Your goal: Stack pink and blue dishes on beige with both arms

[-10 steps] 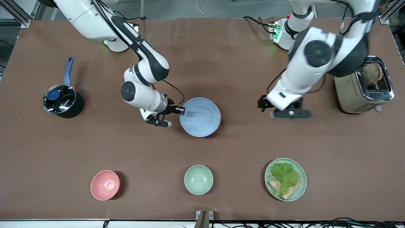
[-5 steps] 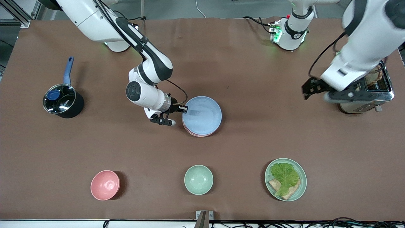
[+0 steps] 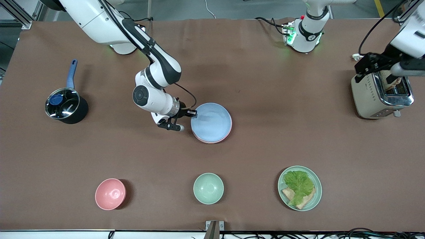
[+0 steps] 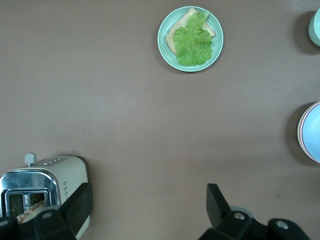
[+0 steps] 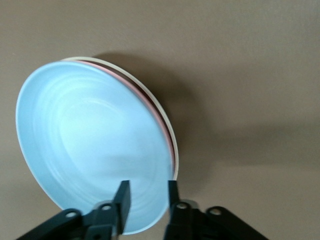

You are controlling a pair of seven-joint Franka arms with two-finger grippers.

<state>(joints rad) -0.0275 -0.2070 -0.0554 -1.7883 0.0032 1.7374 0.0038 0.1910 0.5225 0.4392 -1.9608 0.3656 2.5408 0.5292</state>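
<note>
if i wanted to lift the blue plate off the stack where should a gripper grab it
Take the blue plate by its thin raised rim, one finger above and one under the lip, coming in low from the right arm's end of the table, where the right gripper already sits. It's shallow and wide, and it lies flat on the pink plate, so only the edge offers a pinch.

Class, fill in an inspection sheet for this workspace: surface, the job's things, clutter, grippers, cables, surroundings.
Surface: brown table, bare between items.
Job's things: blue plate on top of pink plate, which lies on beige plate.
Clutter: pot, pink bowl, green bowl, lettuce plate, toaster.
Grippers: right gripper at the blue plate's rim, a finger on each side of the rim; left gripper open above the toaster.
Cables: black bundle along the table edge nearest the front camera.
Surroundings: metal frame.
</note>
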